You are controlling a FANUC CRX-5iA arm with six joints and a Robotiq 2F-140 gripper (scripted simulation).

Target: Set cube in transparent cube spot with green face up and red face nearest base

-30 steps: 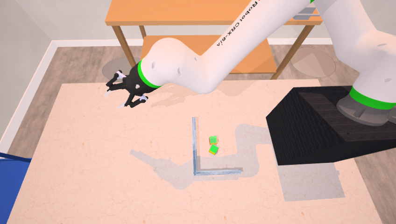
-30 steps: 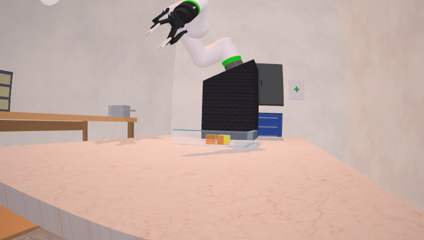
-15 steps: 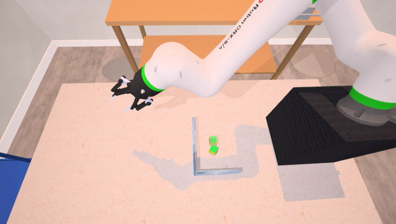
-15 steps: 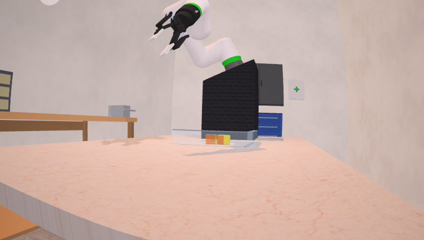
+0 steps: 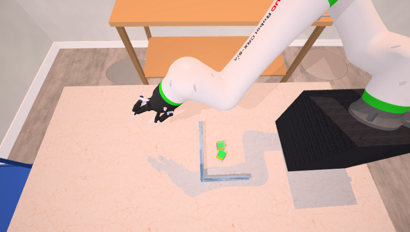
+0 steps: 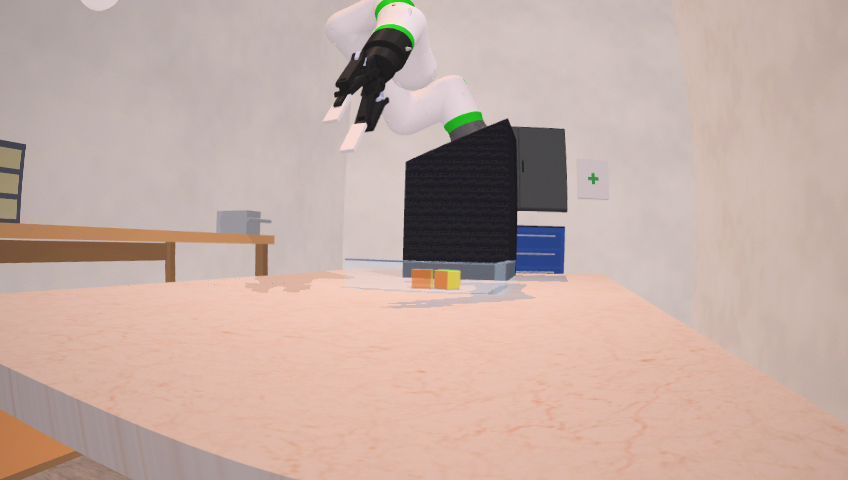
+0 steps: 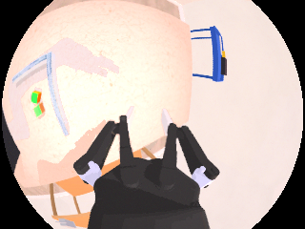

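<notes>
The cube (image 5: pixel 221 155) lies on the table with its green face up, turned at an angle, inside a grey L-shaped rail (image 5: pixel 201 161). The transparent cube (image 5: pixel 220 144) sits right beside it, on the far side, also green on top. In the exterior view the cube (image 6: pixel 447 278) shows orange and yellow sides, with the transparent cube (image 6: pixel 421 278) to its left. My gripper (image 5: pixel 141 120) hangs high above the table, well to the left of the cubes, fingers partly apart with nothing between them; it also shows in the exterior view (image 6: pixel 343 129). In the wrist view the gripper (image 7: pixel 145 114) is empty and the two cubes (image 7: pixel 37 103) are small at the left.
The robot's black pedestal (image 5: pixel 325 129) stands to the right of the cubes. A wooden shelf table (image 5: pixel 212 43) stands behind the table. A blue cabinet (image 5: pixel 11 186) is at the left edge.
</notes>
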